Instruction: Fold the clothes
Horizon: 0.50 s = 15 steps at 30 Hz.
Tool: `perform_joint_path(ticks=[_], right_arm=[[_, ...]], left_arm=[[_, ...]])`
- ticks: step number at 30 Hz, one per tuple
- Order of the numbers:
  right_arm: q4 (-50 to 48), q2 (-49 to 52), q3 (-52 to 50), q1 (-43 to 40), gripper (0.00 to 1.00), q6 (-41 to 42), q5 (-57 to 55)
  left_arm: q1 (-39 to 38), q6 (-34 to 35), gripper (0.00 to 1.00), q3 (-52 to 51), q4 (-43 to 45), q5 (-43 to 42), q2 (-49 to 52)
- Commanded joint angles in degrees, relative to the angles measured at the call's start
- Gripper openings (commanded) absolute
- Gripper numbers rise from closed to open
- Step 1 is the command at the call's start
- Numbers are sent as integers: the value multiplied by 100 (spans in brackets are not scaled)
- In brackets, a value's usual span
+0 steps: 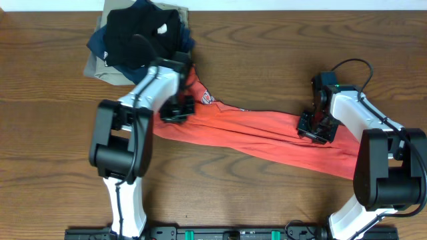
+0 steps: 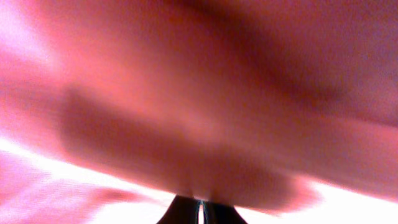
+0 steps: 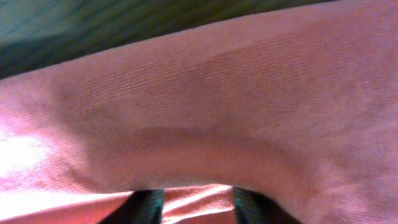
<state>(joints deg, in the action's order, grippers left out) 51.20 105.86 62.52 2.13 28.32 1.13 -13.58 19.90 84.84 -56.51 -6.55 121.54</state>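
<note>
The clothes, a red-orange T-shirt (image 1: 267,137), lie bunched in a long band running from the upper left to the lower right of the wooden table. A small white round logo (image 1: 207,98) shows near its left end. My left gripper (image 1: 177,110) is at that left end, shut on the shirt. In the left wrist view, blurred red cloth (image 2: 199,93) fills the frame above the closed fingertips (image 2: 200,208). My right gripper (image 1: 315,128) sits on the shirt's right part. In the right wrist view its jaws (image 3: 194,205) stand apart, with red fabric (image 3: 217,93) lying between and over them.
A pile of black, navy and khaki garments (image 1: 137,37) sits at the back left, just behind the left arm. Bare wooden table (image 1: 267,60) lies behind and in front of the shirt.
</note>
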Motion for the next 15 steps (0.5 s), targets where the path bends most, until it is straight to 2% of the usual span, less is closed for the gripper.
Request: perform_joint_path(ticks=[1,4,9,12,13,14,15], right_arm=[[-7,-22,-107,-83,41,28,-479],[17,-22,-101,-85,42,-13,-479],[815,-83,240,-140,33,90,-892],[1447,-358,573,-289,38,361,-1410],[1541,-472,634,-352,43,358,-1495],[1609,-629,688,-450,57,358,-1545],[1602,-789,704,-570,85,358,-1550]], left_arm=[[463,103,6,-120,-44,638,223],[719,103,6,-120,-63,640,188],[1049,98,6,-120,-66,640,35],[1134,96,6,-120,-68,640,-114],[1139,96,6,-120,-68,640,-177],[1139,96,6,-120,-68,640,-243],[1137,98,6,-120,-72,640,-326]])
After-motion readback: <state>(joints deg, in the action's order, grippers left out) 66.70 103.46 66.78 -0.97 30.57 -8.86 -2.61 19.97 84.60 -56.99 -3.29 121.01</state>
